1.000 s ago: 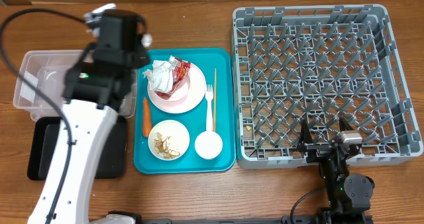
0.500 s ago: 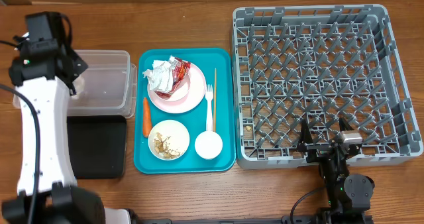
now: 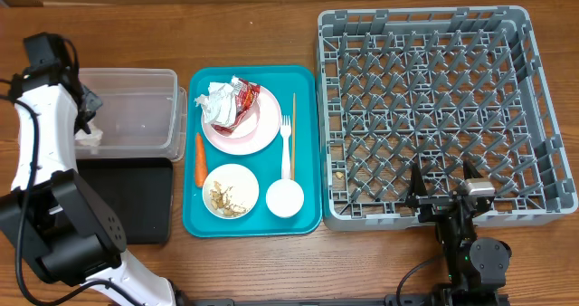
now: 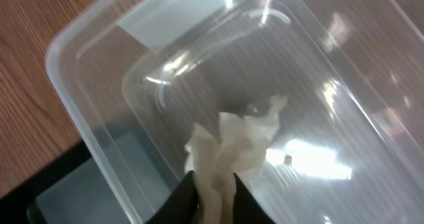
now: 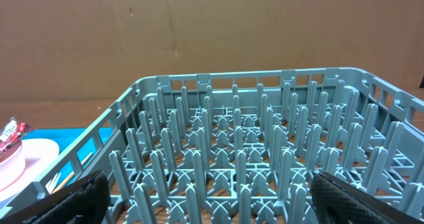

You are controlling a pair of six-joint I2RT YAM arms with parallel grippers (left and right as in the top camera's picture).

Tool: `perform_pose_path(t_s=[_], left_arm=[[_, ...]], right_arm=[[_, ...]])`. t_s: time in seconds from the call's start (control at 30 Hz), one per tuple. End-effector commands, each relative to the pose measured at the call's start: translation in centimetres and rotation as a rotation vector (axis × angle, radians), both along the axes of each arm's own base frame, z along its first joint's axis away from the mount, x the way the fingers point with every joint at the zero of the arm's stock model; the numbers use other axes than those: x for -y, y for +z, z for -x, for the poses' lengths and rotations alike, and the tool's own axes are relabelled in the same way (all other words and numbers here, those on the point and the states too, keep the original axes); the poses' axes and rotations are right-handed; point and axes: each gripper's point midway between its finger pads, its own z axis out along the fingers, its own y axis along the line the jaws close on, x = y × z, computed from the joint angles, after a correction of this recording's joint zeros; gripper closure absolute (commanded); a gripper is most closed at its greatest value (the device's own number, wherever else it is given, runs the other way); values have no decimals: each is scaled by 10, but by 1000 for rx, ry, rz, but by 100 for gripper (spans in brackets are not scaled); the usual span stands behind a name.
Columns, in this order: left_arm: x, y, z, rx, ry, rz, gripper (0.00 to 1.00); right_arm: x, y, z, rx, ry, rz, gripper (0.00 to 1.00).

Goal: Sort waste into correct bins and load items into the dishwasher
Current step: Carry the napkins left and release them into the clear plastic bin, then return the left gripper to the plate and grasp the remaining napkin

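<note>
A crumpled napkin (image 4: 235, 141) hangs inside the clear tub (image 4: 86, 124), its upper end pinched between the dark fingertips of the left hand (image 4: 213, 194), which are drawn close together on it. The tub stands at the bench's (image 3: 271, 34) left, with the black tray (image 3: 145, 197) just in front of it. On the teal tray (image 3: 194, 224) beside them, a pink plate (image 3: 253, 134) carries a second napkin (image 3: 217, 102) and a red wrapper (image 3: 244, 96); the carrot (image 3: 200, 158), a bowl (image 3: 230, 190) of scraps, cup (image 3: 285, 197), fork (image 3: 287, 148) and stick (image 3: 294, 116) lie nearby. The right hand (image 3: 443, 196) sits at the rack's (image 3: 434, 107) near edge, fingers wide apart, holding nothing.
</note>
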Motion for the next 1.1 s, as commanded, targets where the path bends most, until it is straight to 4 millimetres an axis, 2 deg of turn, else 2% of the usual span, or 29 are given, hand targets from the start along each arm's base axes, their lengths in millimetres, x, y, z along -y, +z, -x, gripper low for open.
perform_pose_path(t_s=[0.0,0.03,0.07,0.13,0.2,0.3,0.43,0.47,0.5,0.57,0.63,0.73,0.87,0.97,1.07], left_arm=[[-8,5,-4,27,7,-14,60],[-9,6,-5,29,-5,-20,39],[-9,6,-7,22,-29,-28,28],[-10,9,-9,13,-67,-41,19],[-11,14,-11,5,-95,-51,14],[-8,30,-11,1,-100,-48,12],[14,67,-22,65,-158,5,17],[23,78,-25,93,-181,26,18],[33,89,-27,114,-210,41,24],[53,109,-29,144,-275,56,29],[76,127,-29,173,-354,63,29],[124,147,-22,187,-511,94,27],[172,144,-12,139,-649,162,23],[210,127,-11,73,-787,202,23],[235,109,-14,18,-889,206,25]], right_arm=[[1,-1,0,9,-2,-4,0],[1,-1,0,9,-2,-4,0],[1,-1,0,9,-2,-4,0],[1,-1,0,9,-2,-4,0],[1,-1,0,9,-2,-4,0],[1,-1,0,9,-2,-4,0],[1,-1,0,9,-3,-4,0],[1,-1,0,9,-3,-4,0],[1,-1,0,9,-2,-4,0],[1,-1,0,9,-2,-4,0],[1,-1,0,9,-2,-4,0],[1,-1,0,9,-2,-4,0],[1,-1,0,9,-3,-4,0],[1,-1,0,9,-2,-4,0],[1,-1,0,9,-3,-4,0]])
